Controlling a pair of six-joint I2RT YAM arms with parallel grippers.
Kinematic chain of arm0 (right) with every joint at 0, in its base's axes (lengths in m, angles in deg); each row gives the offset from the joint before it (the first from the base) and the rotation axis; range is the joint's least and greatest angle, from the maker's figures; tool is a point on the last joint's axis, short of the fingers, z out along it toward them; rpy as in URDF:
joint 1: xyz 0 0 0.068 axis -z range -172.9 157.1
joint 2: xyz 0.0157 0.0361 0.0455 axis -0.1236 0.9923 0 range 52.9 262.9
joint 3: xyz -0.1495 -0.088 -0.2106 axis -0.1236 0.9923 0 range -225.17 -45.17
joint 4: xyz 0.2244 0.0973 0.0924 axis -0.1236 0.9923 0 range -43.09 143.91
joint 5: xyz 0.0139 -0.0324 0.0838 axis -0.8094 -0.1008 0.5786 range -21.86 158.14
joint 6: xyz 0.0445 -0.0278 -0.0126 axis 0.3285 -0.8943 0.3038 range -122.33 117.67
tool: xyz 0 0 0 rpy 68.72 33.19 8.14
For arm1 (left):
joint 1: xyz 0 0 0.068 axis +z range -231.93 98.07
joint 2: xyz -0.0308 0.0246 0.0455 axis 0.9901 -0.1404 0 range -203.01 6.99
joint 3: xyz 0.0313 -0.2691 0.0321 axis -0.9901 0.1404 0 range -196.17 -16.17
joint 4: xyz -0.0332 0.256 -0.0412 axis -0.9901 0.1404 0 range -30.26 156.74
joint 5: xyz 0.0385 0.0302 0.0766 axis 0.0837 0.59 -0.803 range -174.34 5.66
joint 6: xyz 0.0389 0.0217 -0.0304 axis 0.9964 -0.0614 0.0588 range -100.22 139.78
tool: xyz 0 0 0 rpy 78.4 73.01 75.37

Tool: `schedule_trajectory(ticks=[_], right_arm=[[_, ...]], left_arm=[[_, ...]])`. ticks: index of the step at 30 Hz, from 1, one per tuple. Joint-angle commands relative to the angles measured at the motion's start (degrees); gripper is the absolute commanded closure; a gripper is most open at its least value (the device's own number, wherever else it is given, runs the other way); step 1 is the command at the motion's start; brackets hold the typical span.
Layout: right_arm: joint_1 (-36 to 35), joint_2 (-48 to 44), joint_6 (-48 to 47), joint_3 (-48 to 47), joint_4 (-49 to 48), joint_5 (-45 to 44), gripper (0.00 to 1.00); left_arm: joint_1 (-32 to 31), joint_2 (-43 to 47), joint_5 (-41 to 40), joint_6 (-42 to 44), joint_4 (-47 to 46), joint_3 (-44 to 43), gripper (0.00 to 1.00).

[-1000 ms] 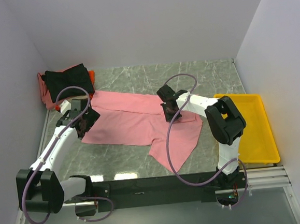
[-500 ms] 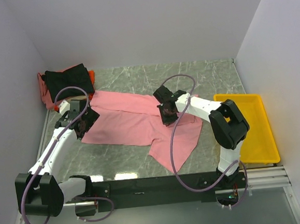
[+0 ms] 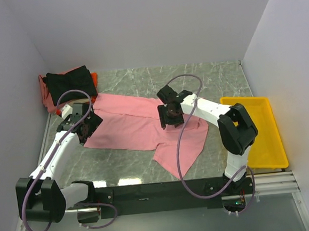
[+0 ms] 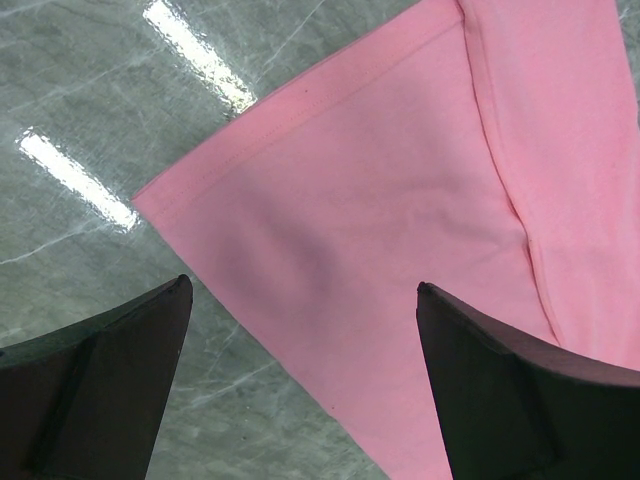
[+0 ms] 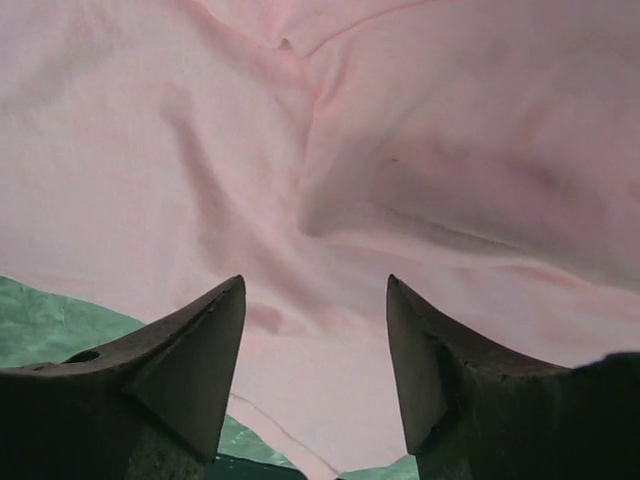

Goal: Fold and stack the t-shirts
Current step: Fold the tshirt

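A large salmon-pink t-shirt (image 3: pixel 139 128) lies spread on the marble table, a fold running across its upper part. Folded t-shirts are stacked at the back left: a black one (image 3: pixel 70 82) on top, an orange-red edge (image 3: pixel 93 77) and a pink one (image 3: pixel 49 98) under it. My left gripper (image 3: pixel 83 127) hangs open over the shirt's left corner (image 4: pixel 330 210), holding nothing (image 4: pixel 302 286). My right gripper (image 3: pixel 169 117) stands open just above the shirt's middle, its jaws apart over wrinkled cloth (image 5: pixel 300 150) with nothing pinched (image 5: pixel 315 283).
A yellow plastic bin (image 3: pixel 263 133) stands at the right edge of the table. White walls close in the left, back and right sides. Bare marble (image 3: pixel 194 77) shows behind the shirt and along its front.
My right gripper has opened and let go of the salmon-pink shirt, shifting slightly to the left. The left arm has not moved.
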Motion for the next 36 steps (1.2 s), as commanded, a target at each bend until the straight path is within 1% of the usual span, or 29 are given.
schedule_trajectory(ticks=[1,2,4,6,7,9,10,12,13,15,16,18,21,27,28,29,30,32,33,35,36], right_arm=[[0.3,-6.9,1.5,0.6,1.8,-4.4,0.34],[0.9,-8.0,2.0,3.2,1.7,-5.1,0.34],[4.4,-11.8,3.2,6.6,0.5,-5.2,0.34],[7.6,-15.7,3.3,12.0,-1.5,-5.2,0.34],[10.7,-16.8,2.6,13.5,-2.3,-5.2,0.35],[14.0,-18.7,0.5,17.4,-5.2,-3.0,0.36],[16.9,-18.7,-0.3,18.8,-5.9,-1.7,0.38],[18.5,-18.2,-1.8,20.1,-9.4,-0.4,0.41],[19.6,-17.7,-2.3,19.9,-9.7,-0.2,0.44],[19.9,-15.9,-4.2,19.7,-11.8,-0.1,0.48],[20.0,-15.0,-4.4,18.7,-12.0,-0.5,0.53],[21.0,-12.2,-4.3,17.5,-11.2,-2.4,0.60],[22.0,-10.3,-4.0,16.8,-11.6,-3.1,0.64],[22.2,-9.0,-3.6,17.2,-12.2,-2.2,0.64],[22.2,-8.9,-3.6,17.3,-12.5,-0.8,0.66],[22.2,-8.6,-3.3,17.2,-12.6,-0.3,0.68],[22.2,-8.5,-3.1,17.2,-12.6,-0.1,0.74],[22.1,-8.4,-2.8,17.2,-12.8,0.5,0.81],[22.2,-8.2,-2.6,17.1,-12.6,0.5,0.83],[22.1,-7.7,-2.3,16.6,-11.6,0.3,0.83],[22.2,-7.8,-2.2,16.5,-11.5,0.2,0.89]], left_arm=[[0.2,-0.6,0.9,-0.5,-0.5,-0.9,0.01],[0.2,-0.7,1.0,-0.4,-0.9,-1.0,0.01],[0.2,-0.9,1.5,-0.2,-1.2,-0.8,0.01],[0.2,-1.0,1.7,0.1,-1.8,-0.5,0.01],[0.2,-1.1,2.1,0.0,-1.9,-0.4,0.01],[0.2,-1.3,2.4,0.3,-2.6,0.0,0.01],[0.2,-1.4,2.8,0.2,-2.9,0.1,0.01],[0.2,-1.7,3.0,0.4,-3.4,0.5,0.01],[0.2,-1.7,2.8,0.5,-3.4,0.5,0.01],[0.2,-2.4,2.5,0.7,-3.2,0.0,0.01],[0.2,-2.5,2.3,0.7,-2.8,-0.1,0.01],[0.2,-2.8,1.9,0.9,-2.4,-0.7,0.01],[0.2,-2.4,1.4,0.7,-2.3,-0.7,0.01],[0.3,-2.2,1.5,0.9,-2.5,-0.9,0.01],[0.3,-2.3,1.6,1.1,-2.6,-0.8,0.01],[0.2,-2.5,1.6,1.0,-2.5,-1.0,0.01],[0.3,-2.6,1.5,1.0,-2.4,-1.0,0.01],[0.3,-2.8,1.4,1.0,-2.3,-1.0,0.01],[0.3,-2.6,1.4,1.1,-2.3,-0.9,0.01],[0.3,-2.5,1.3,1.1,-2.3,-0.9,0.01],[0.3,-2.4,1.1,1.1,-2.2,-0.9,0.01]])
